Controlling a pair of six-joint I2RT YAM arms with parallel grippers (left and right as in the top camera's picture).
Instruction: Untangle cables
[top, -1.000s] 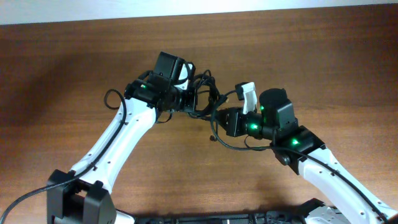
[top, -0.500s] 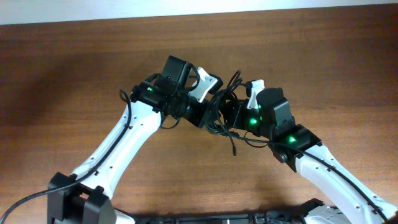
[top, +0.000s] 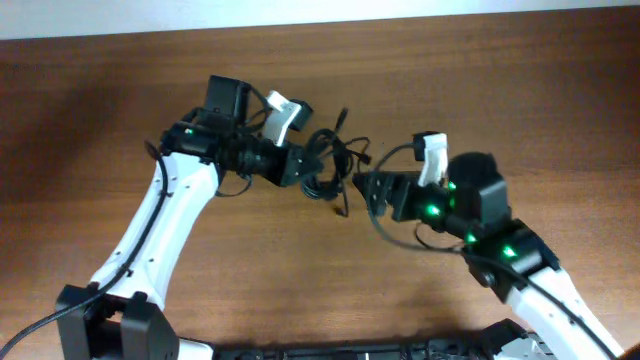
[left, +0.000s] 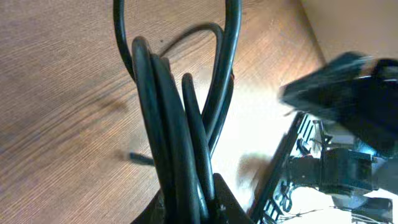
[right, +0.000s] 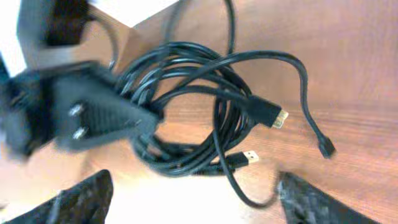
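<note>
The cables (top: 334, 162) hang as one tangled black bundle between the two arms, above the wooden table (top: 520, 90). My left gripper (top: 304, 168) is shut on the bundle's left side; in the left wrist view several strands of the cables (left: 166, 124) run up from between its jaws. My right gripper (top: 362, 188) is just right of the bundle, open and holding nothing. In the right wrist view the coiled cables (right: 193, 112) lie ahead of the spread right gripper (right: 193, 180), with two gold plug ends (right: 277, 118) and a small black plug (right: 326, 148) showing.
The table's far edge (top: 400, 15) runs along the top of the overhead view. Both arm bases and a black frame (top: 400, 350) sit at the near edge. The right arm's own black wire (top: 400, 238) loops below its wrist.
My right gripper has opened and drawn back to the right. My left arm has risen, carrying the bundle with it.
</note>
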